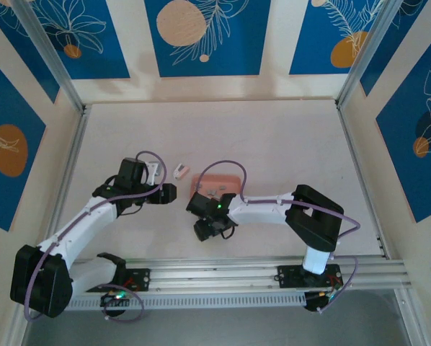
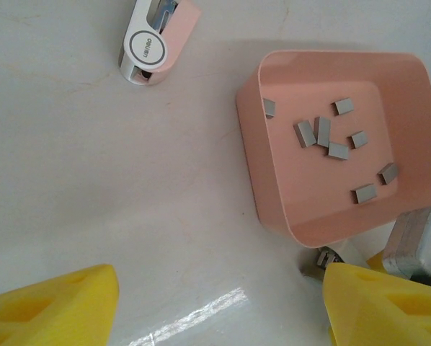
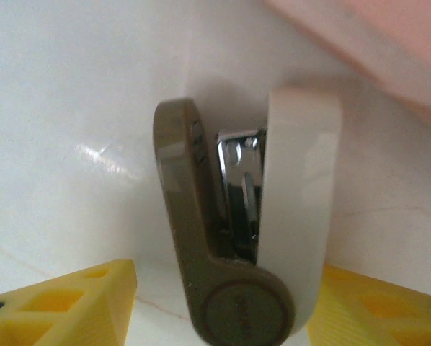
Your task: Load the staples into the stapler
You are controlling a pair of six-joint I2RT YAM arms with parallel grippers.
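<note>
The staples [image 2: 323, 133] are grey, the tray [image 2: 259, 166] pink, the stapler [image 3: 194, 238] olive-and-white.

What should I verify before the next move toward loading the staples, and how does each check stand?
1. Staples available: ok. Several grey staples lie loose in the pink tray.
2. Stapler opened: ok. The olive-and-white stapler has its halves spread, with the metal channel exposed.
3. Right end effector placed: ok. One finger sits on each side of that stapler, and a gap shows on the olive side.
4. Left end effector free: ok. It is open, with nothing between its fingers.
5. Channel empty: cannot tell.
6. Pink-white stapler out of the way: ok. It lies apart from the tray.
</note>
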